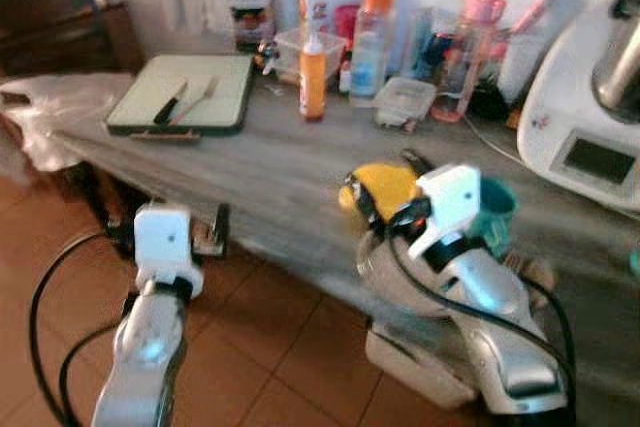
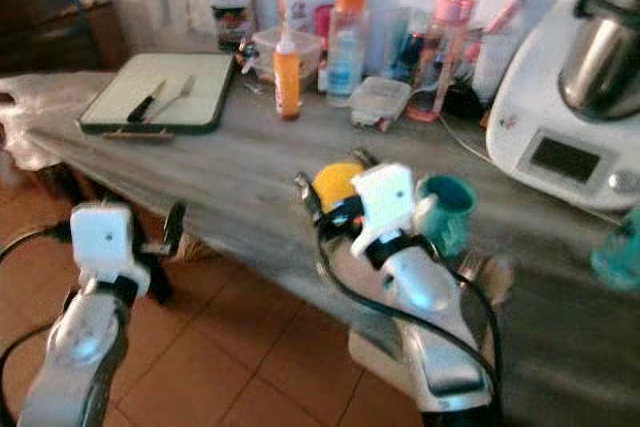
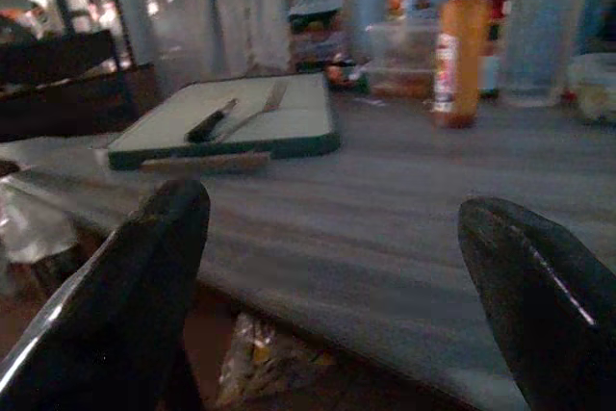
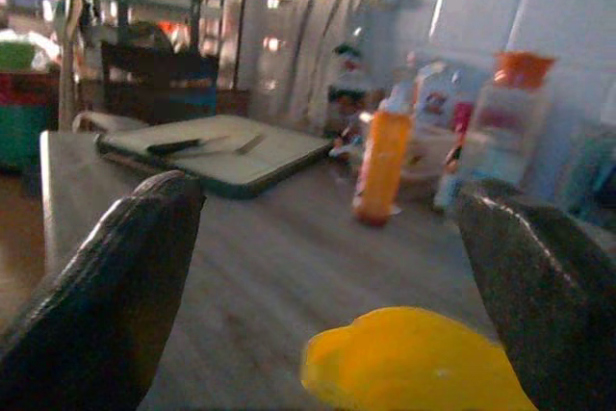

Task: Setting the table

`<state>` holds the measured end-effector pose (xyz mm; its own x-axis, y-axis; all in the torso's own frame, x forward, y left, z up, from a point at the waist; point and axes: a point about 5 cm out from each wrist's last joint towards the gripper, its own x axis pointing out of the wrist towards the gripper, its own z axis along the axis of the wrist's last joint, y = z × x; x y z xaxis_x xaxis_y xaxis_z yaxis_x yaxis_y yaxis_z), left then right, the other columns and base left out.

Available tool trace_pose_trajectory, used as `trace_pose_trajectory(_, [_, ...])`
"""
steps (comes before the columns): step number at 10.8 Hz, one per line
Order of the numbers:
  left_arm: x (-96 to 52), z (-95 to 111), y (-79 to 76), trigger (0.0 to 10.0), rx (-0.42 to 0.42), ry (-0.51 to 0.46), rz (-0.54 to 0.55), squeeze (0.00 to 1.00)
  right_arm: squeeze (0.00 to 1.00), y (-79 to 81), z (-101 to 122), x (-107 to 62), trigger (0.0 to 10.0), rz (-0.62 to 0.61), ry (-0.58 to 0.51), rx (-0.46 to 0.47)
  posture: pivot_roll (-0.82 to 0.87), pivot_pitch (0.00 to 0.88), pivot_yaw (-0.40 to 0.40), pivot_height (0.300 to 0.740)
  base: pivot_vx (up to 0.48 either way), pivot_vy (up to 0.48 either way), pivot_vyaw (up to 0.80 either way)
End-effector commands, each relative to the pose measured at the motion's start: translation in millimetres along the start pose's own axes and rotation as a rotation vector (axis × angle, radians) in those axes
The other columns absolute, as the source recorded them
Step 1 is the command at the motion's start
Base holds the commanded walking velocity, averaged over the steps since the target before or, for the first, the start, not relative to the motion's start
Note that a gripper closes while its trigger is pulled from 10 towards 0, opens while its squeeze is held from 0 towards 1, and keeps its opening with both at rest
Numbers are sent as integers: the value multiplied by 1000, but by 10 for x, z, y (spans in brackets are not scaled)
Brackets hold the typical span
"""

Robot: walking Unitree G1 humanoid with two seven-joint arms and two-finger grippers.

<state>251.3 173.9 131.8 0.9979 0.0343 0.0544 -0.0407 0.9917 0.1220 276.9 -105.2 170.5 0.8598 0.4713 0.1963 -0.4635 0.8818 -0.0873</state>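
The right gripper [image 4: 327,267] hangs over the table [image 1: 280,182] with fingers spread wide either side of a yellow cup [image 1: 385,187], apart from it; a teal cup [image 2: 445,209] stands just beside; the left gripper [image 3: 337,286], also wide, hovers off the table's edge; 1 knife [image 1: 168,105] and 1 fork [image 1: 200,97] lie on the tray [image 1: 235,112].

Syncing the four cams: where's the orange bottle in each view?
Left eye: orange bottle upper centre, right of the green tray.
Right eye: upper centre-left, again right of the tray.
Left wrist: upper right, beyond the open left hand.
Right wrist: centre.
Shared landmark: the green tray.
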Motion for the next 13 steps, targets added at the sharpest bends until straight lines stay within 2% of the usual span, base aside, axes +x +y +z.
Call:
trace_pose_trajectory(1, [9, 5, 20, 10000, 17, -3, -3, 0, 0, 28, 52, 42, 10000, 15, -23, 1, 178, 0, -26, 740, 0, 480, 0])
trace_pose_trajectory(7, [-8, -48, 1, 10000, 31, 12, -15, 0, 0, -7, -37, -5, 10000, -18, 8, 24, 170, 0, -22, 740, 0, 480, 0])
trace_pose_trajectory(12, [-15, -47, 45, 10000, 49, 1, -6, 0, 0, -18, -91, -15, 10000, -34, 29, 29, 174, 0, -25, 740, 0, 480, 0])
trace_pose_trajectory(13, [-19, -60, 51, 10000, 55, 4, -5, 0, 0, -20, -111, -22, 10000, -38, 36, 30, 174, 0, -23, 740, 0, 0, 0])
